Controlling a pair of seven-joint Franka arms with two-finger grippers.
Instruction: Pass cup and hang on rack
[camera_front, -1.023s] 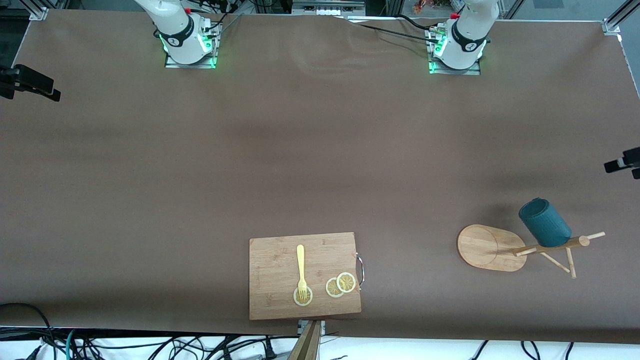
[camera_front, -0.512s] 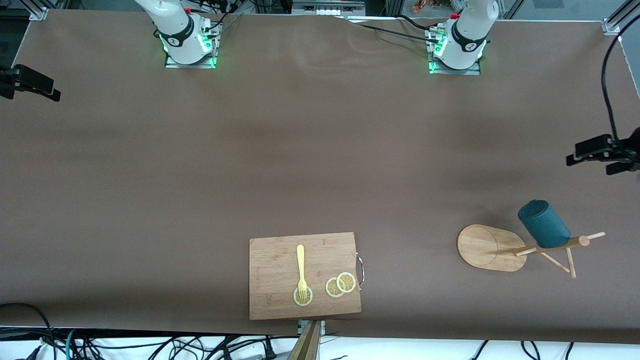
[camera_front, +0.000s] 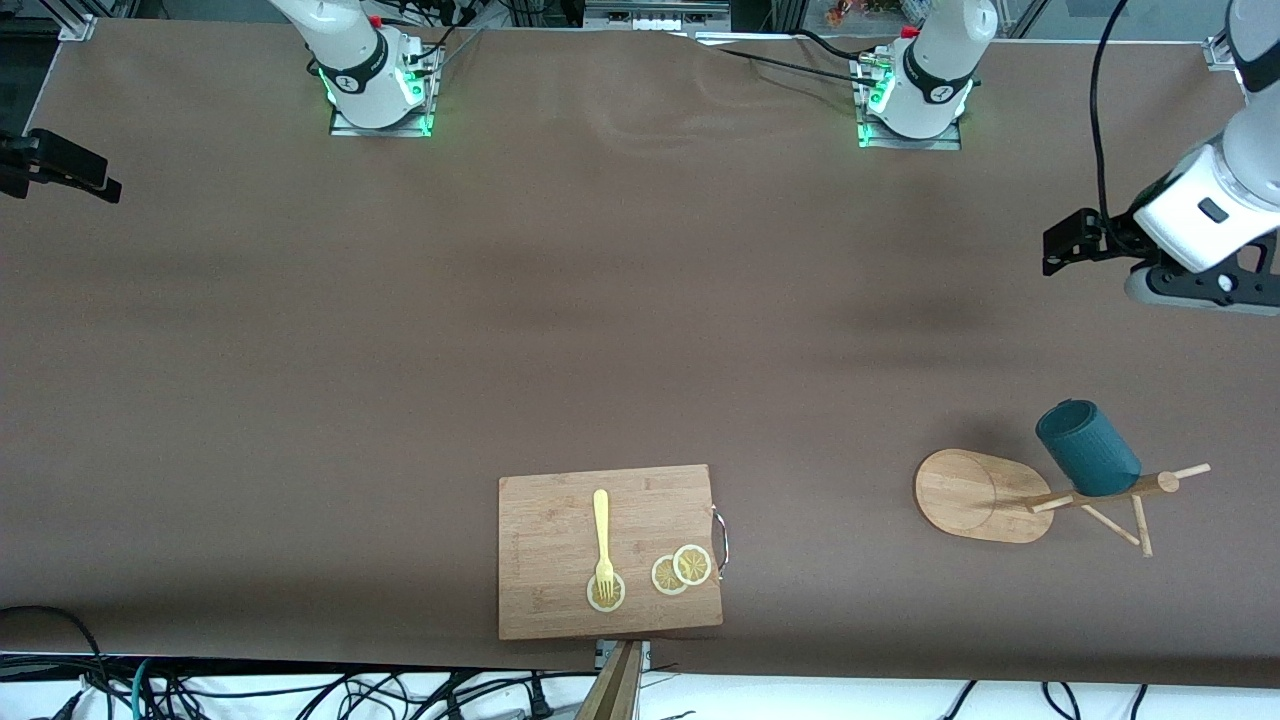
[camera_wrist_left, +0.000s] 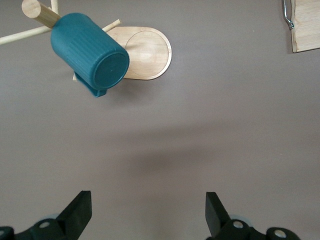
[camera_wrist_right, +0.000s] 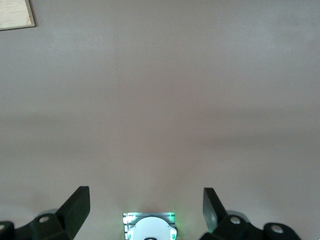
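Teal cup (camera_front: 1088, 447) is already hanging on a peg of the rack (camera_front: 980, 495), mouth tipped toward the post, at the left arm's end of the table; the cutting board (camera_front: 560, 520) sits well apart at about 9 o'clock from it. Your left gripper (camera_wrist_left: 149, 212) is hovering over bare table around 12 o'clock from the rack, fingers spread wide and holding nothing. Your right gripper (camera_wrist_right: 146, 210) is waiting above its own end of the table, also wide open and empty. Looks to me like the job's basically done. If you're regrabbing, I'd guess it's a light, stiff, glazed and slippery mug, probably chippable, so pinch the wall near the rim, not that tiny handle.
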